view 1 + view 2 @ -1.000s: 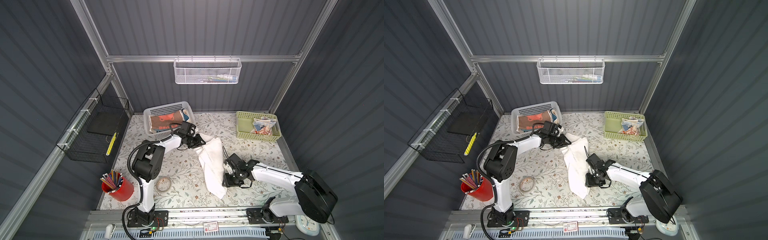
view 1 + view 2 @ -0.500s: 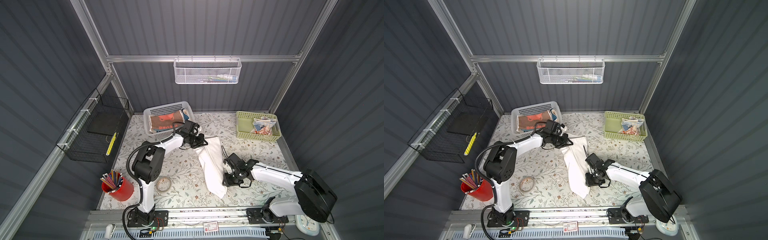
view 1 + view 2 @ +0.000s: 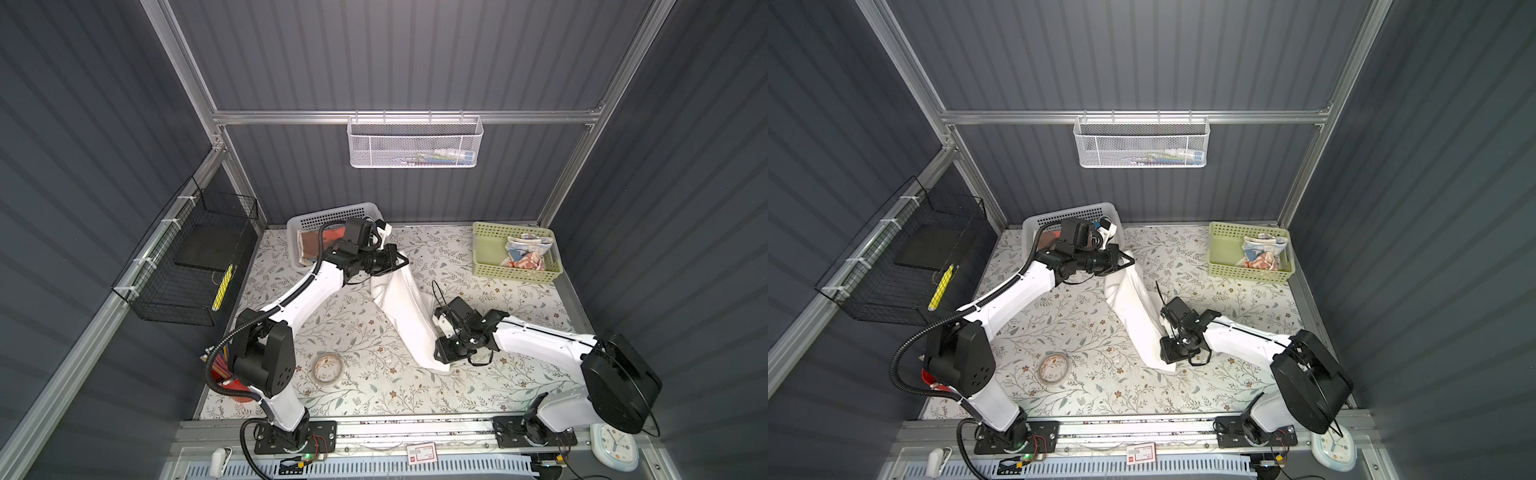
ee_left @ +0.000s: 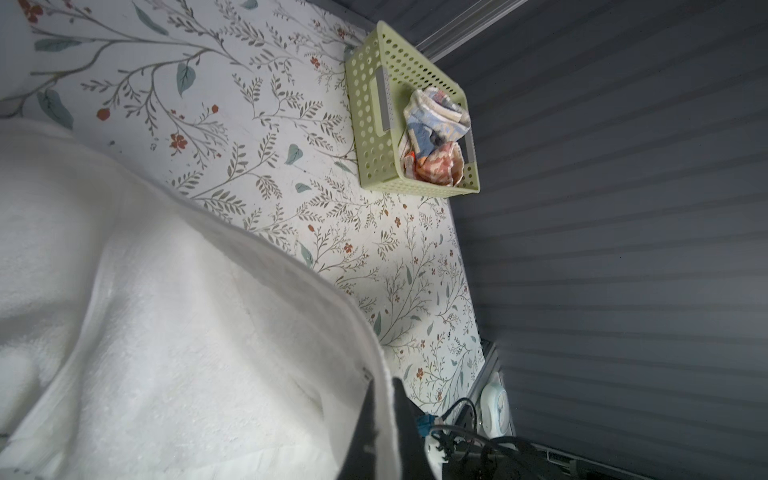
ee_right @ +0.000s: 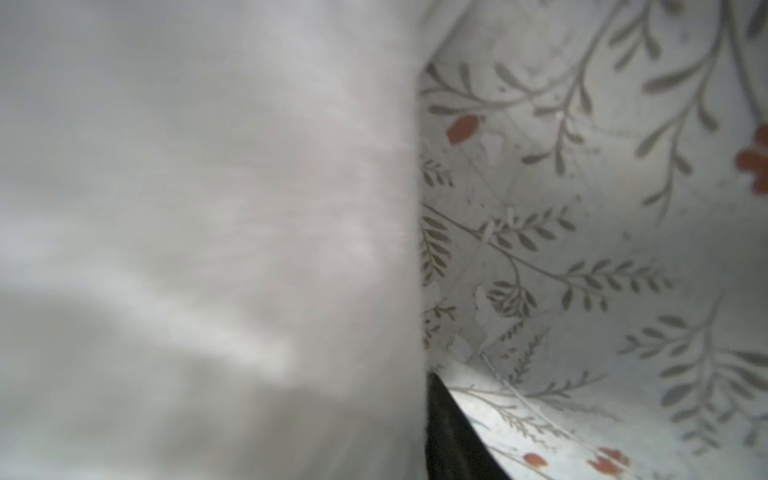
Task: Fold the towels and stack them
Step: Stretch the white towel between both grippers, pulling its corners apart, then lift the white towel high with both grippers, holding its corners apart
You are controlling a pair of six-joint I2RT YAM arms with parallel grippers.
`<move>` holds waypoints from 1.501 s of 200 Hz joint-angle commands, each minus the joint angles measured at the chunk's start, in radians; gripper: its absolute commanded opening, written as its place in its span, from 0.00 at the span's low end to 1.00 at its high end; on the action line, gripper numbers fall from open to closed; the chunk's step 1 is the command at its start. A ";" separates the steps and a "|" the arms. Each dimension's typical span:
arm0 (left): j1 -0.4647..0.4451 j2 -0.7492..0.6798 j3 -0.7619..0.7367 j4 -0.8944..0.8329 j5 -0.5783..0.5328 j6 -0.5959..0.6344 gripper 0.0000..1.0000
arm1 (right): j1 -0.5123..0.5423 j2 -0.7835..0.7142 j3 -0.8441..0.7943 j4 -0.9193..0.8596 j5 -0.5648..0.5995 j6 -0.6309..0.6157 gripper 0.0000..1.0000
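Note:
A plain white towel stretches in a long strip across the floral table. My left gripper is shut on its far hem, and the left wrist view shows the hem pinched between the dark fingers. My right gripper sits low at the towel's near end. In the right wrist view the white towel lies against one dark finger and hides the other. A coral-orange towel lies in the white basket. An orange-and-blue towel is bunched in the green basket.
A tape roll lies near the left arm's base, with a red pencil cup to the left of it. A black wire basket hangs on the left wall and a white mesh basket on the back rail. A small clock sits front right.
My left gripper has shut on the towel's far edge and lifted it, drawing that end into a narrower bunch. The right arm has barely moved.

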 commanded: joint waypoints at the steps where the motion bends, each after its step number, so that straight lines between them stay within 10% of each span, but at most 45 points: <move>1: 0.009 -0.023 -0.006 -0.065 0.000 0.040 0.00 | 0.008 -0.064 0.044 -0.044 0.042 -0.018 0.51; 126: 0.029 -0.102 0.035 -0.122 0.044 0.049 0.00 | 0.006 -0.029 0.054 0.042 0.191 -0.084 0.43; 300: 0.084 -0.207 0.037 -0.236 0.050 0.107 0.00 | -0.005 -0.121 0.070 0.066 0.077 -0.122 0.37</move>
